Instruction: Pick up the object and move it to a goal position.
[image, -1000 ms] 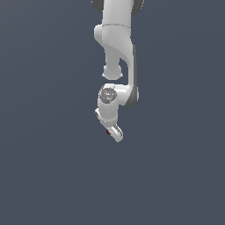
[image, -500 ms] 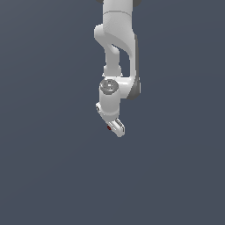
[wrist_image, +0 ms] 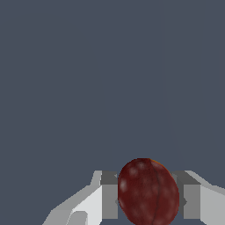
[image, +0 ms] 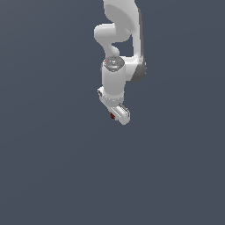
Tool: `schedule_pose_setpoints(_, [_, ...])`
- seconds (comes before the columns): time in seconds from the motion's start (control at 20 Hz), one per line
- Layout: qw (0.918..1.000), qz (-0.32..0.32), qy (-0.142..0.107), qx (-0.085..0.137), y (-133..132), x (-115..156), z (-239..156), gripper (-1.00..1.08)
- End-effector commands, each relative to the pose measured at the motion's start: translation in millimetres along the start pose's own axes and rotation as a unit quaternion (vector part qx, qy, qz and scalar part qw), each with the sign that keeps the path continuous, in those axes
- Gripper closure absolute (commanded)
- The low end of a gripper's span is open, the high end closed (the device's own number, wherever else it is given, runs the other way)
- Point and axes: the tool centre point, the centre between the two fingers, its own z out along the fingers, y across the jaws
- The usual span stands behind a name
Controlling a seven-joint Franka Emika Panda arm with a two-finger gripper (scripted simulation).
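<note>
In the wrist view the gripper (wrist_image: 149, 200) is closed on the object (wrist_image: 148, 192), which sits between the two fingers (wrist_image: 110, 195) and touches both of them. The object is a dark red lump, egg-shaped more than round. Its long axis stands roughly across the line between the fingers and leans a little to one side. The skin is glossy with pale, cloudy spots, and a thin dark line runs along its length. The fingers are flat grey blocks with straight edges, and the white body of the gripper is smooth and matte. In the exterior view the gripper (image: 115, 116) points downward, and only a small red part of the object (image: 111, 116) shows at its tip. Above it the white arm (image: 116, 79) has rounded, smooth segments before a plain dark grey background.
</note>
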Motion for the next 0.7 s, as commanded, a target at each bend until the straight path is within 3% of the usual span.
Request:
schedule_pose_setpoints(0.0, [1.0000,0.000,0.000,0.000,3,-8,-24,1.08])
schedule_pose_setpoints(0.65, [1.0000,0.001,0.002,-0.001,16,-51,-160,1.08])
